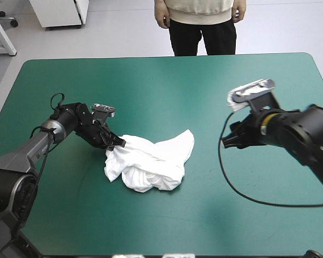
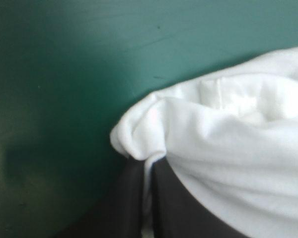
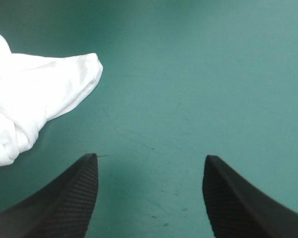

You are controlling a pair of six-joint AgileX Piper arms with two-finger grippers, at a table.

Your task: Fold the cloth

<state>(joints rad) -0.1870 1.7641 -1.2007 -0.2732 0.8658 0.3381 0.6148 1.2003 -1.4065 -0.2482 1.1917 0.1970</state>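
Plainly the shirt (image 1: pixel 148 164) is a soft, light, crumpled heap near the middle of the table (image 1: pixel 167 75), slightly toward its near edge. The left gripper (image 2: pixel 148 166) is all but closed, pinching a fold of cloth on the heap's side facing the table's left edge. The right gripper (image 3: pixel 151 158) gapes wide and empty over bare table toward its right edge. Limp cloth will likely sag and drag, so a hem corner or shoulder would be the better hold, though none shows clearly.
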